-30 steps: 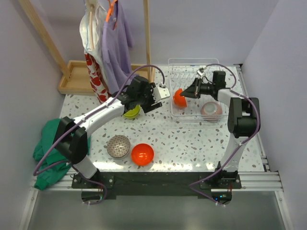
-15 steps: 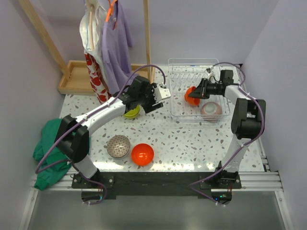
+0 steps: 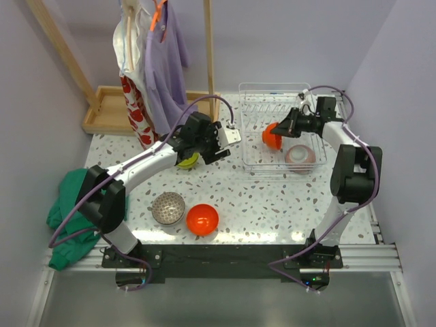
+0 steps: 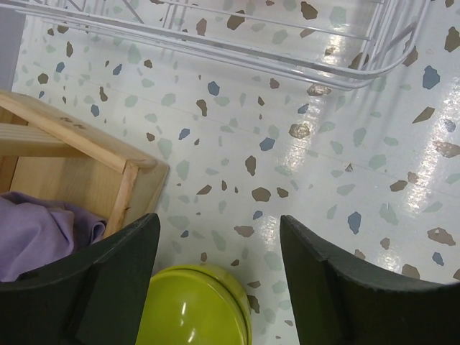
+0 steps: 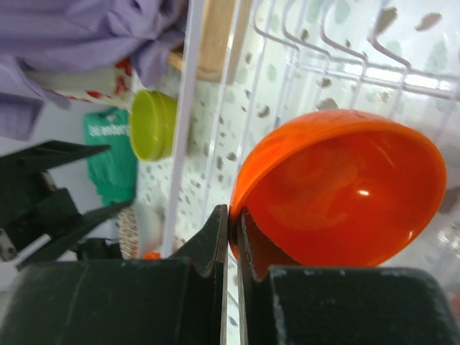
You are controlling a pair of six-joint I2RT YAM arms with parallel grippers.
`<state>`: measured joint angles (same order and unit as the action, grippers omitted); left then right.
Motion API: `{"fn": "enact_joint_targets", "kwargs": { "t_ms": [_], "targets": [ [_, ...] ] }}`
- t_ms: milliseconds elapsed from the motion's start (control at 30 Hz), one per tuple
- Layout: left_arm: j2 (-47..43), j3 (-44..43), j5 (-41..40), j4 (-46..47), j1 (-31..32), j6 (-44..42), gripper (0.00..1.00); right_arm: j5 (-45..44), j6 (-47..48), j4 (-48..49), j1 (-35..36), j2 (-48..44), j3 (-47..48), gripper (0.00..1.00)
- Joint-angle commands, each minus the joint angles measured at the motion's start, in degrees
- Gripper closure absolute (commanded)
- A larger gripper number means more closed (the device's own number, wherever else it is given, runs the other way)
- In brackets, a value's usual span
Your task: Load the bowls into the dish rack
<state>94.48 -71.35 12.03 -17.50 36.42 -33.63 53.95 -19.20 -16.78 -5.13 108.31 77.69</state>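
In the top view my right gripper is shut on the rim of an orange-red bowl, held on edge inside the dish rack. The right wrist view shows the jaws pinching that rim, with the bowl among the rack prongs. A pinkish bowl lies upside down in the rack. My left gripper is open just over the lime green bowl. In the left wrist view the lime bowl sits between my wide jaws. A speckled grey-brown bowl and another orange-red bowl rest on the table near the front.
A wooden tray base with posts stands at the back left, with clothes hanging over it. A green cloth lies at the left table edge. The wooden corner is close to the lime bowl.
My right gripper has carried the orange-red bowl to the right, further over the rack. The left gripper has shifted only slightly and stays open over the lime bowl.
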Motion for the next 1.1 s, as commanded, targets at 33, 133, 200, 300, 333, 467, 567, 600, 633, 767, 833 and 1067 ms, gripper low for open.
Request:
{"fn": "enact_joint_targets", "kwargs": {
  "t_ms": [33,133,200,300,333,467,567,600,633,767,833,1067],
  "targets": [
    [-2.37,-0.10,1.68,2.56,0.14,1.46,0.27,6.77,-17.86,16.05,1.43,-2.67,-2.54,1.00],
    [-1.93,-0.72,1.59,1.77,0.22,1.28,0.27,8.44,-22.26,21.24,2.57,-1.00,-2.98,1.00],
    [-1.58,-1.07,1.42,1.41,0.14,1.02,0.27,9.50,-25.26,26.34,3.28,0.14,-4.12,1.00],
    [-0.96,-1.60,1.33,1.41,0.14,1.02,0.27,10.99,-30.45,32.41,4.33,1.11,-5.53,1.00],
    [-0.79,-1.77,1.33,1.41,0.14,1.02,0.27,11.17,-31.24,32.85,4.51,1.29,-5.71,1.00],
    [0.18,-2.04,1.33,1.59,0.14,1.72,0.27,12.05,-32.56,34.17,4.69,2.52,-6.50,1.00],
    [0.53,-2.30,1.50,1.59,0.14,1.64,0.27,12.67,-35.19,37.24,4.69,4.01,-7.55,1.00],
    [0.53,-2.30,1.50,1.50,0.14,1.55,0.27,12.67,-35.72,37.69,4.69,4.27,-7.73,1.00],
    [0.71,-2.47,1.42,1.33,0.22,1.55,0.27,12.67,-35.90,37.87,4.69,4.71,-7.82,1.00],
    [1.15,-2.65,1.24,1.24,0.14,1.20,0.27,12.58,-32.67,33.49,4.69,5.51,-7.30,1.00],
    [1.24,-2.65,1.41,1.41,0.14,1.28,0.27,12.58,-29.41,29.37,4.69,6.03,-6.68,1.00],
    [1.33,-1.95,1.42,1.59,0.14,1.72,0.27,12.41,-24.67,23.99,4.69,7.00,-6.94,1.00]
  ]
}}
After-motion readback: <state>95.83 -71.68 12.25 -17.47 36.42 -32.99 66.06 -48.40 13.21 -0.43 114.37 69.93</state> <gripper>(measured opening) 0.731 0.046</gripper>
